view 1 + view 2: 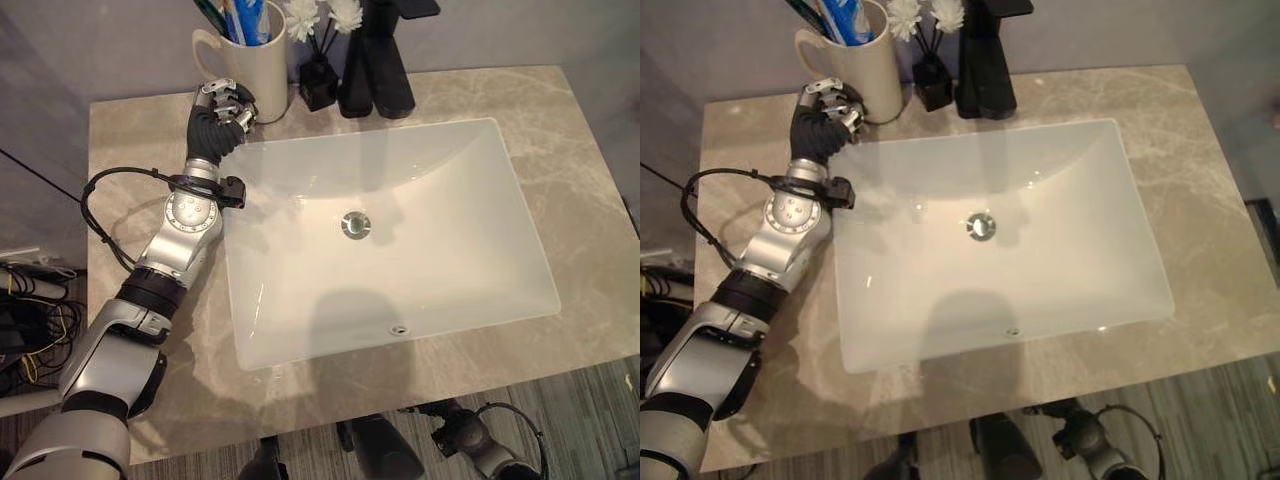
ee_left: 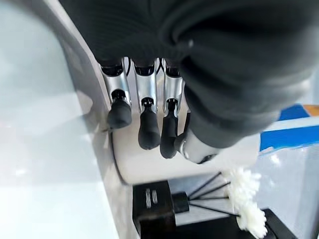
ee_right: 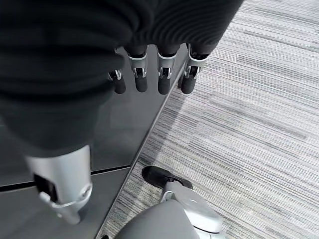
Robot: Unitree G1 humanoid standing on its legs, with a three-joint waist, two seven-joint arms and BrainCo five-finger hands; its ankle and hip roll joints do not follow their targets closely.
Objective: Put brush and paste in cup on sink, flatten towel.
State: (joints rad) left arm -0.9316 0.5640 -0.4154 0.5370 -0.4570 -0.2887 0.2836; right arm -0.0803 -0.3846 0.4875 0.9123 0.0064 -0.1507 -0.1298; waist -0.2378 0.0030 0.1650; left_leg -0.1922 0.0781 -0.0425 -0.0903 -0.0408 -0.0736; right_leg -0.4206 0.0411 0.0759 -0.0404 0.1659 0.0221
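A cream cup (image 1: 250,62) with a handle stands on the counter at the back left corner of the sink. A blue and white paste tube (image 1: 252,20) and a dark green brush handle (image 1: 212,14) stick up out of it. My left hand (image 1: 222,105) sits low against the cup's near side, fingers curled, thumb close to the fingertips (image 2: 148,130), nothing between them. The cup's pale wall (image 2: 149,172) shows just past them. My right hand (image 3: 149,74) hangs beside the dark cabinet front above the striped floor, fingers relaxed and holding nothing.
A white rectangular basin (image 1: 530,215) with a metal drain (image 1: 355,224) fills the middle of the marble counter (image 1: 580,130). Behind it stand a black faucet (image 1: 385,60) and a small black bottle with white flower reeds (image 1: 318,82), right beside the cup.
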